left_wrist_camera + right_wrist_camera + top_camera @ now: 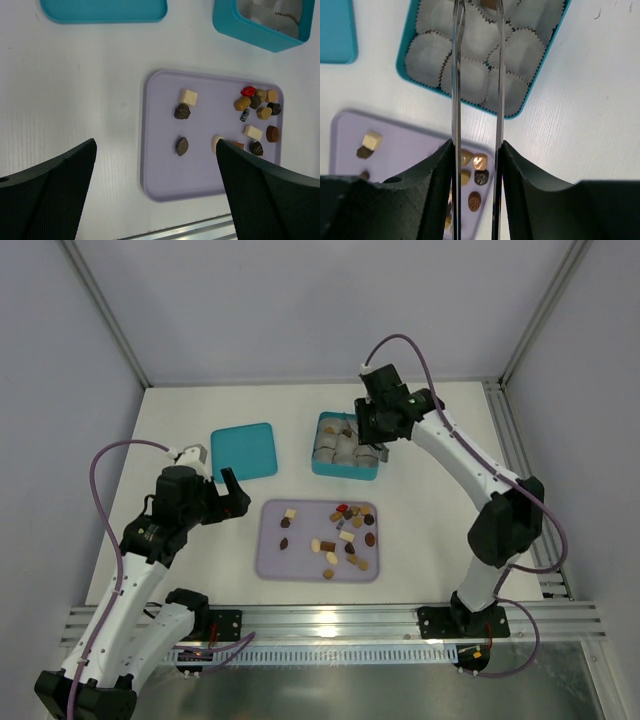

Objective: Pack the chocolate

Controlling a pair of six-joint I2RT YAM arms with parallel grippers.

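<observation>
Tweezers (455, 75) are sitting clenched between the fingers of my right gripper (476, 150), and I am reaching them out over the teal box (402, 65) at the far side of the table. Their two blades are standing slightly apart. A brown piece (490, 3) is showing between the tips at the very edge of my wrist view, but I cannot tell whether I am pinching it or whether it is already lying in a cup.

I am judging the packing as barely begun. Nearly all the grey-white paper cups (425, 52) that I can see in the box are showing empty. The overhead view is hinting at a brown bit or two at the far end of the box, too small to be sure of.

Most of the chocolate (254, 132) is waiting on the lilac tray (160, 170) in the near middle of the table. Dark, tan, cream and one red piece are crowding its right half, and a few are lying loose toward its left. Each one is going to need its own trip to the box.

My left gripper (156, 145) is hanging wide open and empty just left of the tray. The teal lid (243, 451) is lying off, left of the box, so closing up is remaining as well.
</observation>
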